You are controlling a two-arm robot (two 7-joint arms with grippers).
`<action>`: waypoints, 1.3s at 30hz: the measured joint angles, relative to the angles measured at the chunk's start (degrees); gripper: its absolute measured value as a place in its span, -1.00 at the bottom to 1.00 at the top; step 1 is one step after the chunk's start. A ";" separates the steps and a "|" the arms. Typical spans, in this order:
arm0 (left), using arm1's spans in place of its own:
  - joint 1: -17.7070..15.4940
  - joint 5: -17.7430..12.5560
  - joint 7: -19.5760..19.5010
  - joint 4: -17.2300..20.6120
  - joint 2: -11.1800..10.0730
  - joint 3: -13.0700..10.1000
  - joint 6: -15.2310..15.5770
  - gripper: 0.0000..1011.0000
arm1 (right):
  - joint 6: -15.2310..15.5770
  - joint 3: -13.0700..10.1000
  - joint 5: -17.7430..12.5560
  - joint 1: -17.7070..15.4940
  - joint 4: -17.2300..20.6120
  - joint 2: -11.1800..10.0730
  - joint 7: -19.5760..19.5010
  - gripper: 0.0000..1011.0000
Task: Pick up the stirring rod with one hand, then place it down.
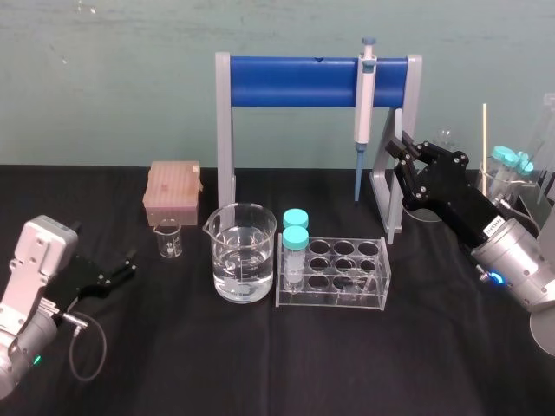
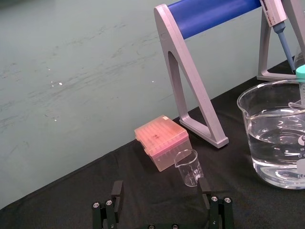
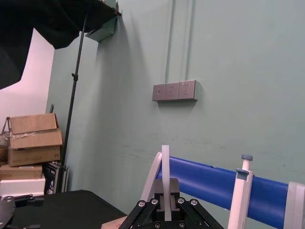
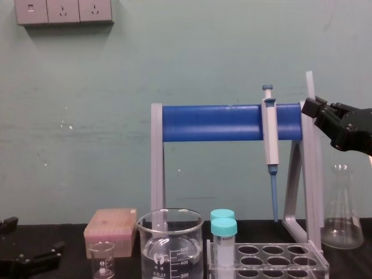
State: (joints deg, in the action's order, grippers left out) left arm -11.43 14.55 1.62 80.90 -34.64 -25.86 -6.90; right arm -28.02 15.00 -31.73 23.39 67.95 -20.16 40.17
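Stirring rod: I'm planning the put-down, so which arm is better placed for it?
Right. The right gripper holds the stirring rod upright beside the pipette stand; the left gripper rests open far off, near the small beaker.

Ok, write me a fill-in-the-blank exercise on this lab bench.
The right gripper holds the ____ upright.
The pipette hangs on the stand's ____ bar.
____ capped vials stand in the clear rack.
The left gripper, idle near the small beaker, is ____.
Missing: stirring rod; blue; two; open.

Upright stirring rod (image 4: 310, 87) clamped in right end effector (image 4: 313, 108), beside pipette (image 4: 270, 139) on stand (image 4: 221, 123)
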 joint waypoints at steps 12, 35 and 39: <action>0.00 0.00 0.00 0.00 0.00 0.00 0.00 0.98 | 0.00 0.00 0.00 0.00 0.00 0.00 0.00 -0.87; 0.00 0.00 0.00 0.00 0.00 0.00 0.00 0.98 | 0.00 0.00 0.00 0.00 0.00 0.00 0.00 -0.87; 0.00 0.00 0.00 0.00 0.00 0.00 0.00 0.98 | 0.00 0.00 0.00 0.00 0.00 0.00 0.00 -0.87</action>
State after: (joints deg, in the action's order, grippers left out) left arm -11.43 14.55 1.62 80.90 -34.64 -25.86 -6.91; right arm -28.02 15.00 -31.73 23.38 67.95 -20.16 40.17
